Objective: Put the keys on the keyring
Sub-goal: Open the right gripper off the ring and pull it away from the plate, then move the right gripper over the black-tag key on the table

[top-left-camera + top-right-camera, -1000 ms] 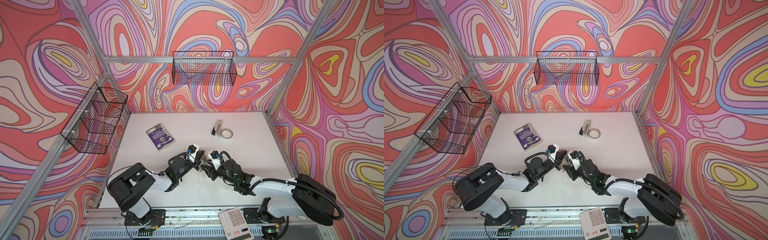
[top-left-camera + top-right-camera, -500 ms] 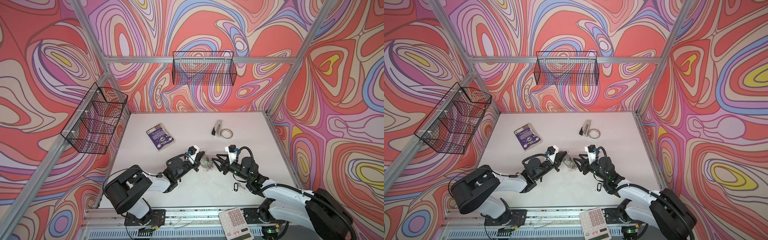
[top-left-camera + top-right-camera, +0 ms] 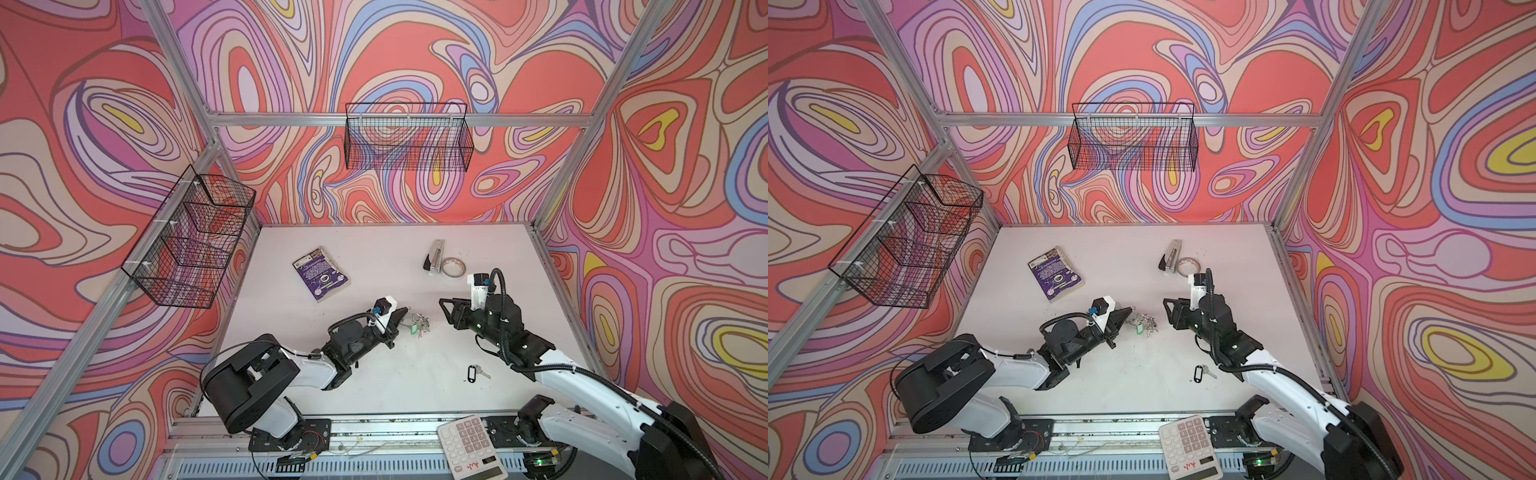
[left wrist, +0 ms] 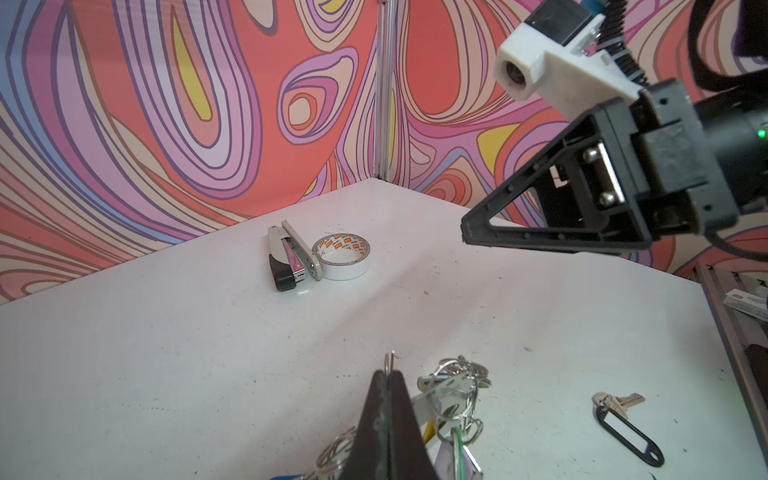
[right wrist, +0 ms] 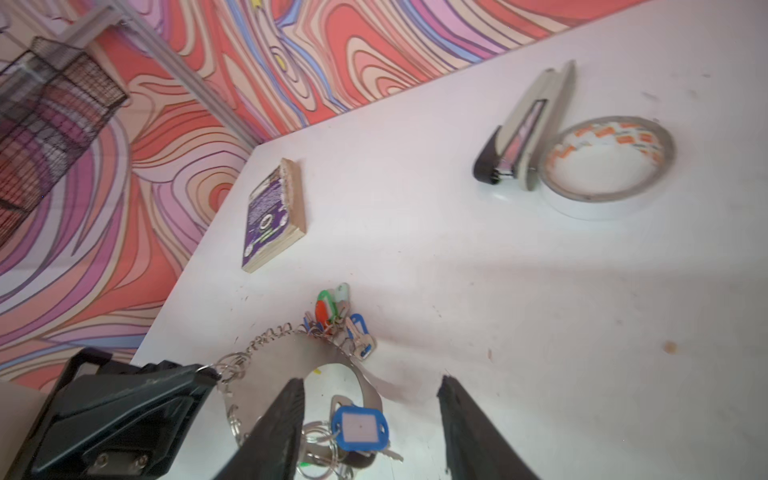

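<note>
In both top views my left end effector [image 3: 404,311] pinches the keyring [image 3: 417,326] mid-frame. My right end effector [image 3: 445,309] hangs open and empty just right of it. The keys [image 3: 473,372] lie on the surface [image 3: 374,395], lower right. Left wrist view: jaws closed on the keyring's edge. Right wrist view: the keyring sits between my open fingers [image 5: 286,415], bottom of frame.

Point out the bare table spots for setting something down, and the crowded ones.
Bare: the far stretch between the book and the stapler; the near stretch between the left arm and the black-tagged key. Crowded: the middle, where the left pincer grips the keyring beside the open right pincer.
</note>
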Robot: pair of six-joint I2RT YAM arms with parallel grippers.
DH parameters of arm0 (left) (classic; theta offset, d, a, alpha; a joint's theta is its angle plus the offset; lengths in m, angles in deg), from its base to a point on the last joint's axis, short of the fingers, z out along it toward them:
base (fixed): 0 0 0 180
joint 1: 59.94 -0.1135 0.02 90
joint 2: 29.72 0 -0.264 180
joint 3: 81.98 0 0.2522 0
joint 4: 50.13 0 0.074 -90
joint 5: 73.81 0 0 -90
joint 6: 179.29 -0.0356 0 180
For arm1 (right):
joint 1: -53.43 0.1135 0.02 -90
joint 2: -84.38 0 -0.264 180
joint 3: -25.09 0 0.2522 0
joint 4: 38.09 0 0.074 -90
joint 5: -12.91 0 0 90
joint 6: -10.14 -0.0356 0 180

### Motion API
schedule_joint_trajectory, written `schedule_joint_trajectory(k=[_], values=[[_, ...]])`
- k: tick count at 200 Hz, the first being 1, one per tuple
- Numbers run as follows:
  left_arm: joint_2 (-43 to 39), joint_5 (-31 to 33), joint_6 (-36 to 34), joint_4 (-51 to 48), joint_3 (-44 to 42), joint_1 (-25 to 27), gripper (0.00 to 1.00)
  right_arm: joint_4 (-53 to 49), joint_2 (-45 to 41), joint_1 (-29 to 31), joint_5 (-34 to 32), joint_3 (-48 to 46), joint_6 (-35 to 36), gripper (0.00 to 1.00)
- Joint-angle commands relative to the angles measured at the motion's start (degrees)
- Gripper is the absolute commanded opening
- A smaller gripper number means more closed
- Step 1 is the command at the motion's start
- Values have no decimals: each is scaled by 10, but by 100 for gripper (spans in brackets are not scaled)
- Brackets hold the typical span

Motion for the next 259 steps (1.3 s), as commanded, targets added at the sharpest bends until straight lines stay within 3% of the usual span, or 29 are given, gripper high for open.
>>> schedule_joint_trajectory(k=[1,33,61,112,223,259], values=[[-6,12,-6,38,-10,-1,0,-231,-26,-2,-91,22,-68,55],[2,19,1,37,-17,10,0,-371,-32,-2,-103,34,-143,54],[-6,19,-3,37,-23,21,0,-428,-41,-2,-104,21,-223,48],[-7,27,-16,37,-24,31,0,-440,-36,-2,-69,-24,-335,42],[-1,37,-14,37,-23,32,0,-384,-19,-2,-26,-79,-379,29],[1,38,-13,37,-21,33,0,-371,-17,-2,-23,-87,-379,18]])
